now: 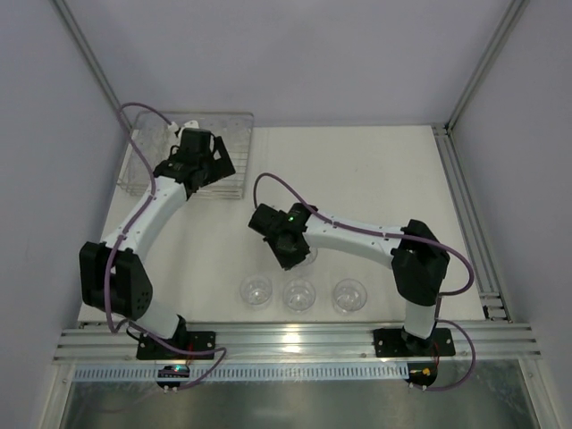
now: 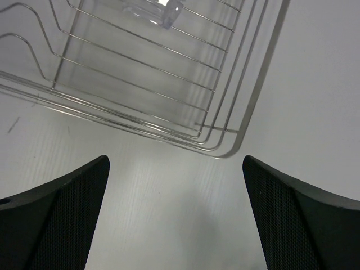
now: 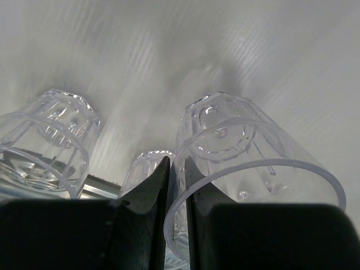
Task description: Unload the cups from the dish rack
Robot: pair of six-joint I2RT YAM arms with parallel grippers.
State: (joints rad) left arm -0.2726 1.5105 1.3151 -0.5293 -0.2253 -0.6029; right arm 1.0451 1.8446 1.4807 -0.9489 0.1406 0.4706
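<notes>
Clear cups (image 1: 298,293), silver wire rack (image 2: 169,84), blk fingers (image 2: 62,219).

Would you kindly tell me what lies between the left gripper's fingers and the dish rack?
In the left wrist view, only bare white table lies between the left gripper and the dish rack corner.

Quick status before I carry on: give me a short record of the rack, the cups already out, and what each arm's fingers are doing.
dish rack: far left corner of the table
left gripper: fingers open, empty, above the rack's corner
right gripper: fingers shut on the rim of the held cup
unloaded row: left cup, middle cup, right cup, apart, near the arm bases
still in rack: one clear plastic thing, probably a cup; total cannot be told
</notes>
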